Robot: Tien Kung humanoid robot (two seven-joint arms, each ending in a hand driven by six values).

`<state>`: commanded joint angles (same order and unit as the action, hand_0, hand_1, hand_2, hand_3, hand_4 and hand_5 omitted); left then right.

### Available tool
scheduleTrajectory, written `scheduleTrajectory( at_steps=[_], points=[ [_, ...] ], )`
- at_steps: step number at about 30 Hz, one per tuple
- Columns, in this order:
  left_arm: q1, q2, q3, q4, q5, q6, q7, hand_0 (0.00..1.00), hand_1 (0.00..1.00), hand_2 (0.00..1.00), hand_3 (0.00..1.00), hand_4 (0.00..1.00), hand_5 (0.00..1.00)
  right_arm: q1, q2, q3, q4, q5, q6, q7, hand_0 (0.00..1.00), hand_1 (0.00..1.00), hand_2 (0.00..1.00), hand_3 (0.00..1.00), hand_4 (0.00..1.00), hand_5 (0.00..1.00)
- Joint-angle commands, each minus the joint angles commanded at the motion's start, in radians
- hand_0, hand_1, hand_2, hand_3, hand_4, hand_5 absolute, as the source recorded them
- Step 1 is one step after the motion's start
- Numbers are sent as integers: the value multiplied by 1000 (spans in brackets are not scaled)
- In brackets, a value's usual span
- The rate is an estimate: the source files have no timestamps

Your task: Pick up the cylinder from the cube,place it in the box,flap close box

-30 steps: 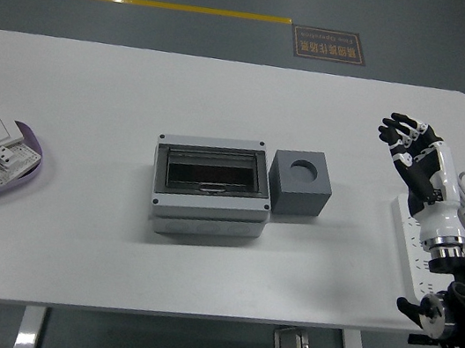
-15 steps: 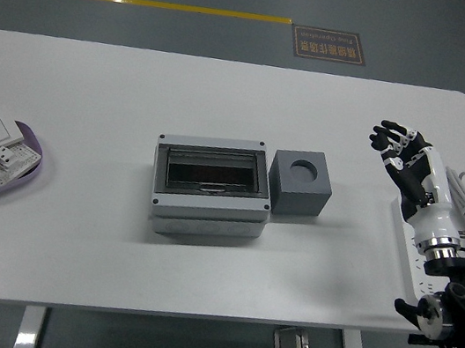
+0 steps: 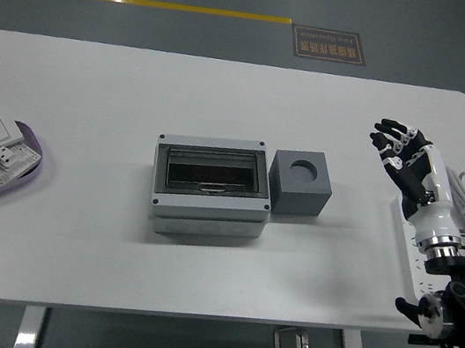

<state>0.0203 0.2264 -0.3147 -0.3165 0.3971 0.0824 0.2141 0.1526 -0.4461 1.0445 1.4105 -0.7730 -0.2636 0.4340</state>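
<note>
Your right hand [image 3: 403,155] has swung inward over the tabletop [image 3: 119,102] since a second ago: the spread fingers [image 3: 389,126] sat nearer the right edge then and now lie a little further left, toward the cube [image 3: 300,184], though well apart from it. The wrist and forearm have tilted with them, leaning more to the left. Most of that shift came in the first half second; since then the hand looks to have barely drifted, if at all, and the fingers seem no more curled than before.
</note>
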Motion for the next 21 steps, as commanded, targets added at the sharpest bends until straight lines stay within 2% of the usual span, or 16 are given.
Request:
scheduleTrajectory(
  at_steps=[21],
  points=[
    [-8, -7, 7, 2, -15, 1, -6, 611, 634, 628, 630, 684, 250, 0, 5, 7, -8, -3, -9, 8, 765, 703, 701, 651, 773, 267]
  ],
)
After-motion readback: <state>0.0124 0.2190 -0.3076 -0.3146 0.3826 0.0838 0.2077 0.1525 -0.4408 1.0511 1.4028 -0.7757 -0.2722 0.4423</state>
